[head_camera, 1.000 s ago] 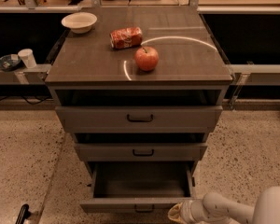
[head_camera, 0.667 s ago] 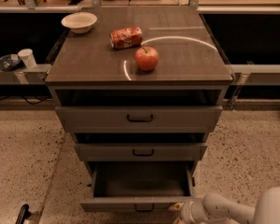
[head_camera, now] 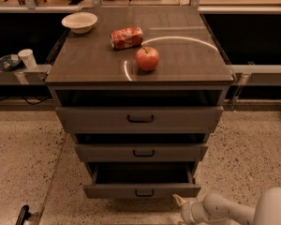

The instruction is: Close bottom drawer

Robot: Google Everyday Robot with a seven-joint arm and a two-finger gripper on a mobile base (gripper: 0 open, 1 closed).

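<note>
The bottom drawer stands pulled out at the foot of the cabinet, its front well forward of the middle drawer above. The gripper sits low, just below the bottom drawer's right front corner; it is fully open. On the cabinet's counter rest an apple, a can and a bowl.

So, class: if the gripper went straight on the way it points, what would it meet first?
Probably the floor. The gripper, low at the front right of the cabinet, points down and left at the floor in front of the pulled-out bottom drawer. Depth is unclear.
</note>
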